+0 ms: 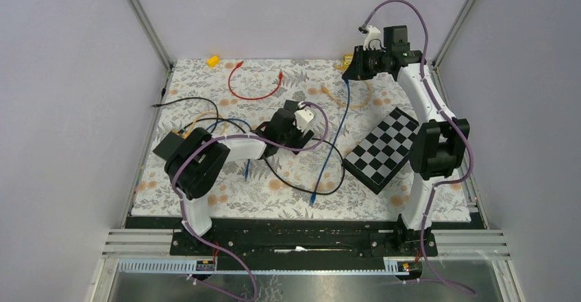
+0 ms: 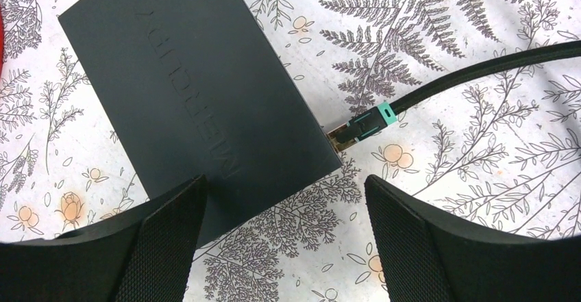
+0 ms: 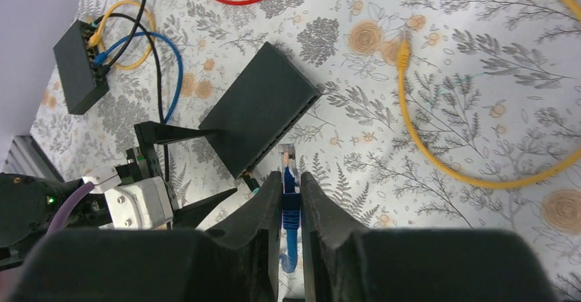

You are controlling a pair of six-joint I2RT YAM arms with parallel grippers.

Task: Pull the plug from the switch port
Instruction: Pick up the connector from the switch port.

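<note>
Fingers (image 2: 164, 247) of the left gripper (image 2: 284, 185) stand wide apart; we see the teal plug (image 2: 363, 122) seated in the switch (image 2: 185, 90) side, ahead of their gap and nearer the right-hand one, touching neither. We find the right gripper (image 3: 291, 179) clamped on a blue plug (image 3: 288, 159), well apart from the switch.

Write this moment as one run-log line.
left fingers: open over switch | teal-collared plug: in switch | right fingers: shut on blue plug

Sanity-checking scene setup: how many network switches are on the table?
2. Centre switch lies beneath the open left gripper; left switch sits near the table's left edge, cables plugged in. The arms could hide more.
</note>
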